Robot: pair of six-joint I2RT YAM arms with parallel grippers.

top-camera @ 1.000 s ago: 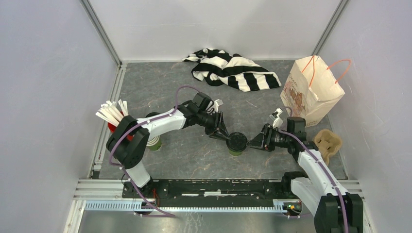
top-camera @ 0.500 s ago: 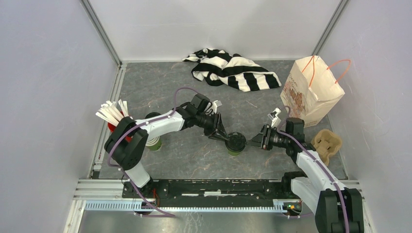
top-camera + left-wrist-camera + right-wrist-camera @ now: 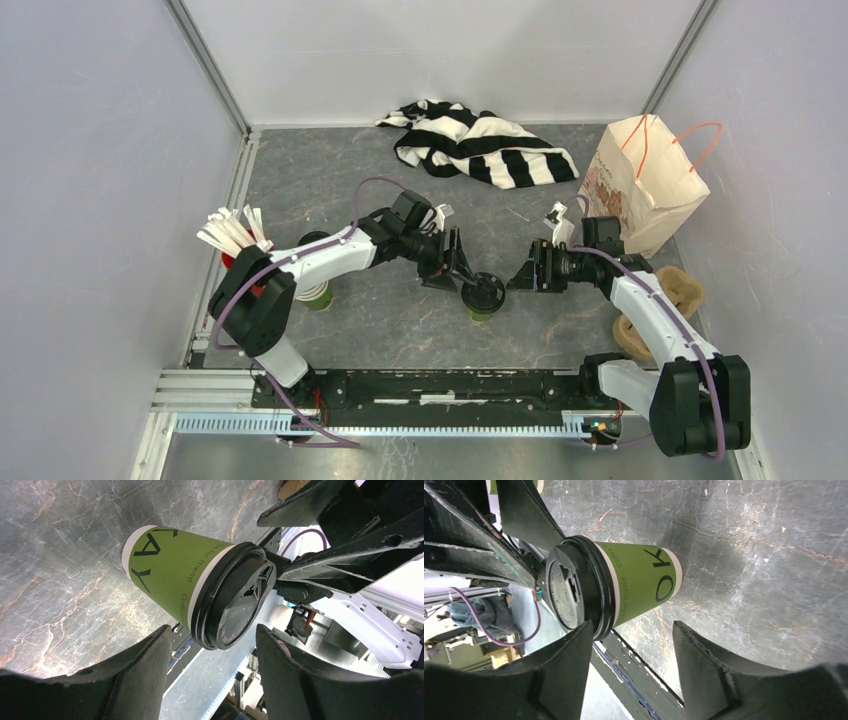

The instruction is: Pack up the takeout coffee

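Observation:
The takeout coffee [image 3: 484, 296], a green paper cup with a black lid, stands upright on the grey table between my two grippers. My left gripper [image 3: 453, 272] is open just left of it, its jaws wide on either side of the lid rim without touching. In the left wrist view the cup [image 3: 170, 575] stands ahead of the left gripper [image 3: 214, 630]. My right gripper [image 3: 520, 275] is open just right of the cup. In the right wrist view the cup [image 3: 639, 580] stands ahead of the right gripper [image 3: 631, 626], one finger [image 3: 569, 660] close beside the lid.
A paper bag [image 3: 645, 185] with orange handles stands open at the back right. A brown cardboard cup carrier [image 3: 686, 290] lies partly under my right arm. A striped cloth [image 3: 480, 145] lies at the back. Stacked green cups [image 3: 318, 293] and a red holder of white sticks [image 3: 235, 245] stand left.
Both grippers were against the cup's lid a second ago; both have now opened wider, still close to it. The right gripper has stayed at about the same height. The cup stays standing in place.

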